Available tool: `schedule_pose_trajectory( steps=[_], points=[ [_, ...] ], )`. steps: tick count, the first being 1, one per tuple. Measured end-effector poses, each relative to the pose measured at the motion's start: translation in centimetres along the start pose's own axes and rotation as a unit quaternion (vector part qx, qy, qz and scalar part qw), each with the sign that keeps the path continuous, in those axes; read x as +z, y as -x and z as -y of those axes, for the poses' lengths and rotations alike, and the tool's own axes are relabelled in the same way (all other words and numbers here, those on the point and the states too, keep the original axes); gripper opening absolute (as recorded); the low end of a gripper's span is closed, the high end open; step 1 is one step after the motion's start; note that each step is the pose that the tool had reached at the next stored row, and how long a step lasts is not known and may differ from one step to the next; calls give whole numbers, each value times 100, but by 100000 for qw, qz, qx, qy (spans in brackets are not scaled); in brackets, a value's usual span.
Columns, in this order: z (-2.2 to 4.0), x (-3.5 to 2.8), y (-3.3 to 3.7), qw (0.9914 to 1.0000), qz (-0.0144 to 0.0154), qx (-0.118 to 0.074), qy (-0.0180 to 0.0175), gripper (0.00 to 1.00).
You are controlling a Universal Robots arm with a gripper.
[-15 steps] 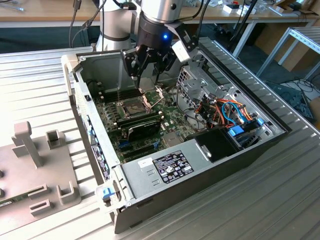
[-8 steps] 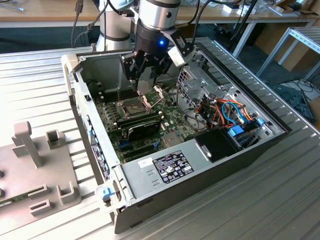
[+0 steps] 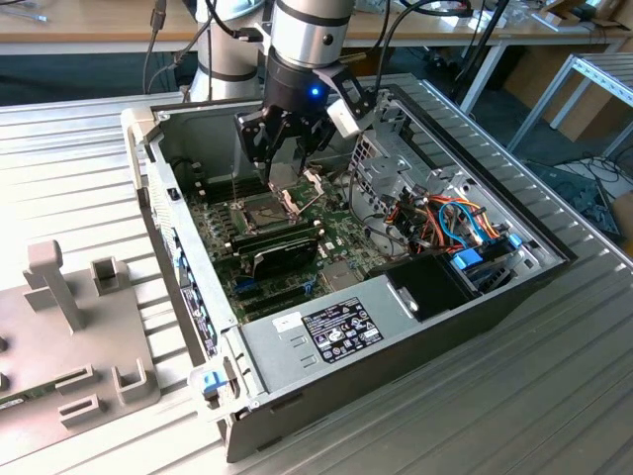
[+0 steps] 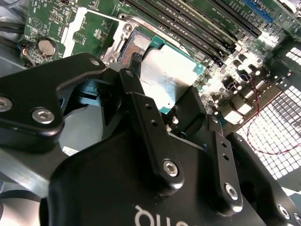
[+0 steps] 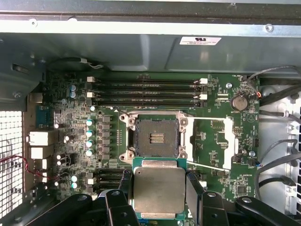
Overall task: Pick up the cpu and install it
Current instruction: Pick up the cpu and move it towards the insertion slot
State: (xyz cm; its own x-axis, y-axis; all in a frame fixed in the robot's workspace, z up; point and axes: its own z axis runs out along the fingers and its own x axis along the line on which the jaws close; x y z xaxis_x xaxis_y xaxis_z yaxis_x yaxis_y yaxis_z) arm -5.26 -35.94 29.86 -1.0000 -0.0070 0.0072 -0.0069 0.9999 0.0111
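Two fingers (image 5: 194,186) of the gripper (image 5: 159,184) pinch the cpu (image 5: 159,195) by opposite edges, holding it flat over the board (image 5: 221,127) near the bare socket (image 5: 156,136) (light, stiff, probably fragile underneath, slick lid, so the edges look like the right hold).

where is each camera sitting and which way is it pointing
Exterior view: off the arm, above the open computer case, looking down into it; shows the arm and end effector over the motherboard.
First wrist view: on the wrist, looking along the end effector's fingers at the empty socket; the cpu is gripped between them.
Second wrist view: on the wrist, another angle, looking past the end effector's black body at the cpu and socket.
Shared: both wrist views show the gripped cpu, socket and memory slots.
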Motion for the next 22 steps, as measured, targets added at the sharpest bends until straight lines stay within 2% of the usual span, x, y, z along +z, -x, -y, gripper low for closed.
schedule_pose_trajectory(
  steps=[14,15,18,22],
  points=[
    [0,35,0,100000,12,0,20,55],
    [1,50,0,100000,0,-2,3,55],
    [2,149,1,100000,0,0,1,55],
    [-4,229,2,100000,0,15,4,55]
  ],
)
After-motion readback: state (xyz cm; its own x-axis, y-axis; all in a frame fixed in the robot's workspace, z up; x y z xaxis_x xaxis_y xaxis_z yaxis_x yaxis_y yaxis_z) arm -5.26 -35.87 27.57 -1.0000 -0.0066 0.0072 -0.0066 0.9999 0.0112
